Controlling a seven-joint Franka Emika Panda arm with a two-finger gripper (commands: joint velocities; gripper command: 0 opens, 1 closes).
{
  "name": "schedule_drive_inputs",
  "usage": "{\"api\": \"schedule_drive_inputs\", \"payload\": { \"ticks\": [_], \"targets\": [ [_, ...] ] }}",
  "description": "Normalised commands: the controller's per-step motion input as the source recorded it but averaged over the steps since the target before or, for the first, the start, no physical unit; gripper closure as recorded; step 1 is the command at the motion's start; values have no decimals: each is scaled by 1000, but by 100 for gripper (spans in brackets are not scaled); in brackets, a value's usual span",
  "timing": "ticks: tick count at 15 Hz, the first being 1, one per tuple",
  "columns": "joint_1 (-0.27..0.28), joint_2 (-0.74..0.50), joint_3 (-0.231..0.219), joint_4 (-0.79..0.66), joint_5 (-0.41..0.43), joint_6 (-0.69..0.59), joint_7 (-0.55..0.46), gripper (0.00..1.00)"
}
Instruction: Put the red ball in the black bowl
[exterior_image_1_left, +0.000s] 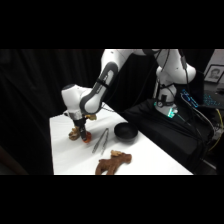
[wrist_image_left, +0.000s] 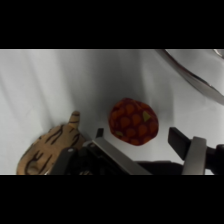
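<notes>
- Near the white table's (exterior_image_1_left: 150, 160) far left corner, the gripper (exterior_image_1_left: 80, 131) hangs low over the red ball (wrist_image_left: 133, 121), its 2 fingers (wrist_image_left: 194, 152) spread with nothing between them.
- The ball rests on the table just ahead of the fingertips, roughly centred on the gap, not yet between the jaws; a tan striped piece (wrist_image_left: 50, 147) lies just beside one finger.
- Done well, this step likely means coming straight down until the jaws flank the ball's widest part, keeping clear of the tan piece, then closing gently so the ball cannot roll.
- The black bowl (exterior_image_1_left: 125, 131) waits near the right edge, beyond the metal tongs (exterior_image_1_left: 100, 140); a brown figure (exterior_image_1_left: 113, 162) lies toward the near edge.
</notes>
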Motion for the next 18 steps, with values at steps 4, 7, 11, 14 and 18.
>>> {"api": "schedule_drive_inputs", "payload": {
  "ticks": [4, 7, 11, 14, 18],
  "targets": [
    [-59, 129, 69, 152, 103, 84, -1, 0],
    [-46, 82, 33, 107, 93, 100, 45, 32],
    [-24, 20, -5, 62, 66, 87, 56, 67],
    [-4, -31, -26, 23, 36, 62, 55, 92],
    [11, -112, -28, -46, 15, 6, 40, 97]
  ]
}}
